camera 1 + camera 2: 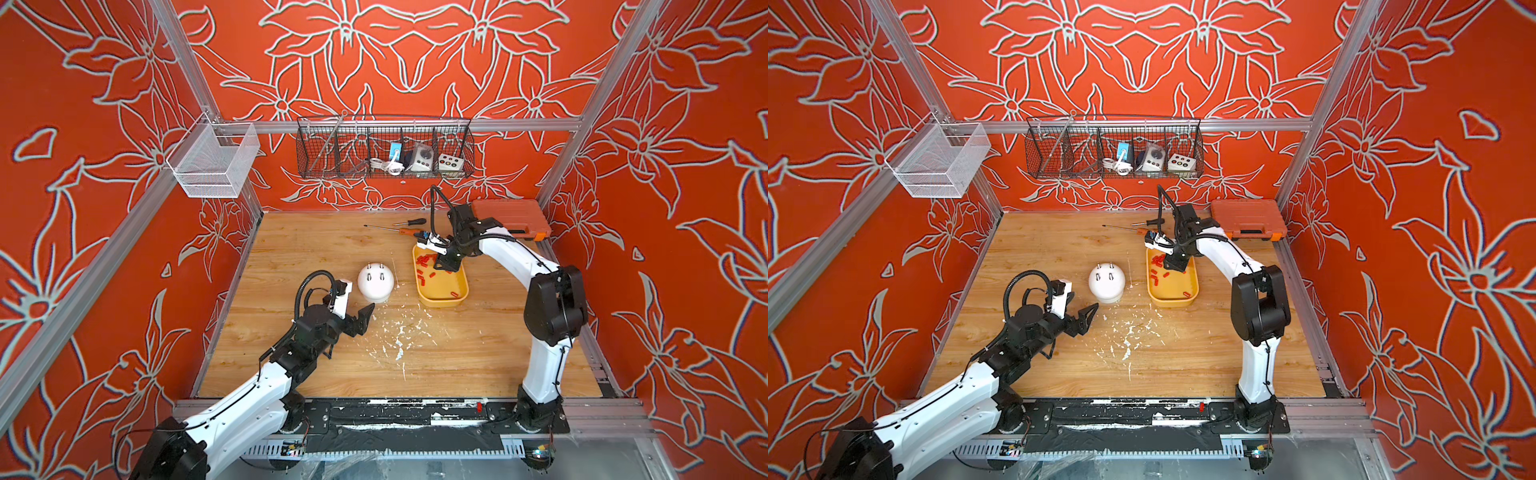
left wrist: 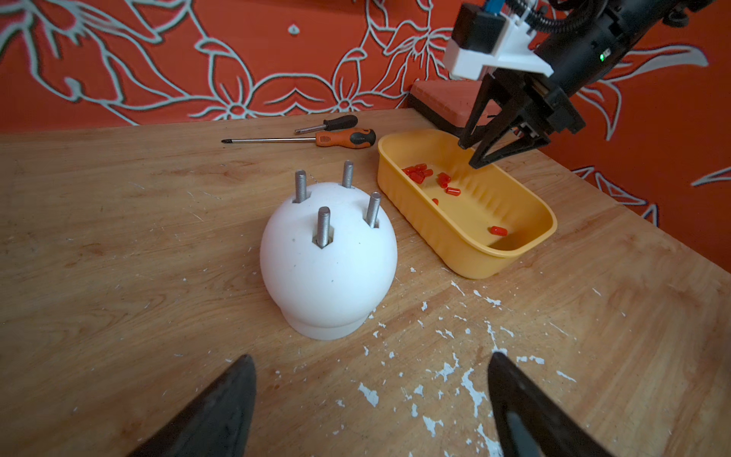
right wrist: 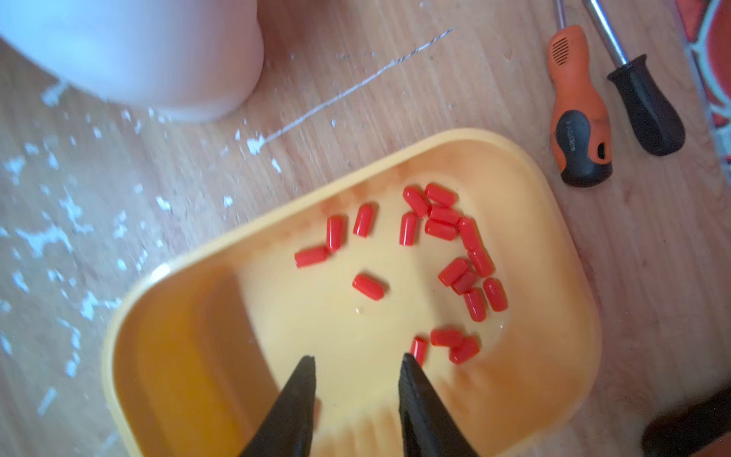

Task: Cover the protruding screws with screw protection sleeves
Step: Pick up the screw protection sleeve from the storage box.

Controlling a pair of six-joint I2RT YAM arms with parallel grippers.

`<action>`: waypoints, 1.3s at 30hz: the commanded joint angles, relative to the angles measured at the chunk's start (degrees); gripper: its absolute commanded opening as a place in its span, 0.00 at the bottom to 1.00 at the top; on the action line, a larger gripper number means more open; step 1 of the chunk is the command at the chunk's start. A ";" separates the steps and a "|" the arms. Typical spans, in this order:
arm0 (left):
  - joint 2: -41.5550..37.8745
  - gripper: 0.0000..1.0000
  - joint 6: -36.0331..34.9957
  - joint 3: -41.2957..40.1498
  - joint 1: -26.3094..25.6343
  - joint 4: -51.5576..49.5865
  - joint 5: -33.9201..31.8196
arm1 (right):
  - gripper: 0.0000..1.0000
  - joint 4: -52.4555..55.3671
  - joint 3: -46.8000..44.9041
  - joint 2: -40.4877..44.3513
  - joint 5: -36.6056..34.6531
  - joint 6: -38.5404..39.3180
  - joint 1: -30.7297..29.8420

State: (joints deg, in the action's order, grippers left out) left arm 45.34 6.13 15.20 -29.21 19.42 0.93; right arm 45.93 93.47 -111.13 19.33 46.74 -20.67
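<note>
All four screws on the dome stand bare, nothing capped yet. Sleeves lie in the tray beside the dome, where the right fingers hover parted, empty. Left fingers hang spread wide near the dome. Whether one right fingertip touches a sleeve is unclear.

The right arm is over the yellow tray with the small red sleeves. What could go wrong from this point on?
1. The sleeves lie bunched in the tray; the right end effector, open and empty, may pinch two or push them away.
2. They lie flat, while the screws stand upright; a sleeve gripped crosswise may not slide on.
3. The white dome stands free, the left end effector open and apart from it; pressing could shift it.
</note>
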 commanded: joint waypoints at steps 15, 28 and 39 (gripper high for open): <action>-0.52 0.90 -1.39 -0.24 -0.14 -0.32 -1.03 | 0.37 -1.59 1.23 -9.11 -4.69 23.74 -1.51; 0.27 0.90 -1.56 0.10 -0.14 -0.26 -0.76 | 0.37 -1.69 3.33 -12.25 -4.59 24.93 -2.00; 0.45 0.90 -1.56 0.18 -0.14 -0.23 -0.67 | 0.36 -1.62 5.06 -14.68 -5.07 25.24 -2.62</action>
State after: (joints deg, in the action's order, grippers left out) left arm 45.74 5.32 14.83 -29.21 18.94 0.10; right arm 43.22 97.34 -124.57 14.37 70.26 -22.90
